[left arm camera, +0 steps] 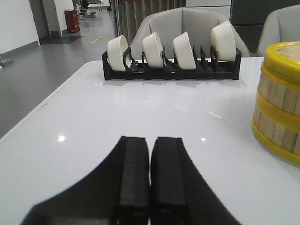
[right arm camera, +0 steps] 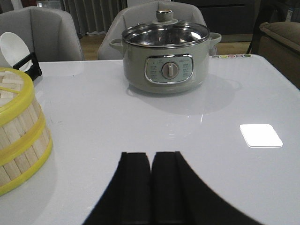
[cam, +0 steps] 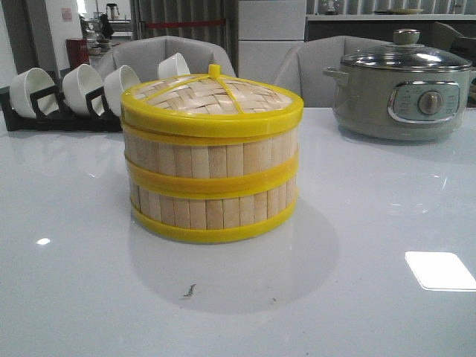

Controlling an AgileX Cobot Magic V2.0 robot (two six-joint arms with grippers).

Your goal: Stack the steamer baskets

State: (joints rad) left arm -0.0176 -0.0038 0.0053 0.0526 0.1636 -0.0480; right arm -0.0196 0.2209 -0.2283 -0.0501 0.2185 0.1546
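Two bamboo steamer baskets stand stacked in the middle of the white table, the upper basket [cam: 212,160] on the lower basket [cam: 214,210], with the woven lid [cam: 212,98] on top. The stack also shows at the edge of the left wrist view [left arm camera: 279,103] and of the right wrist view [right arm camera: 18,131]. My left gripper [left arm camera: 150,140] is shut and empty, low over the table to the left of the stack. My right gripper [right arm camera: 151,155] is shut and empty, to the right of the stack. Neither gripper shows in the front view.
A black rack with white bowls [cam: 67,93] stands at the back left, also seen in the left wrist view [left arm camera: 171,54]. A grey-green electric pot with a glass lid [cam: 401,93] stands at the back right [right arm camera: 166,61]. Chairs stand behind the table.
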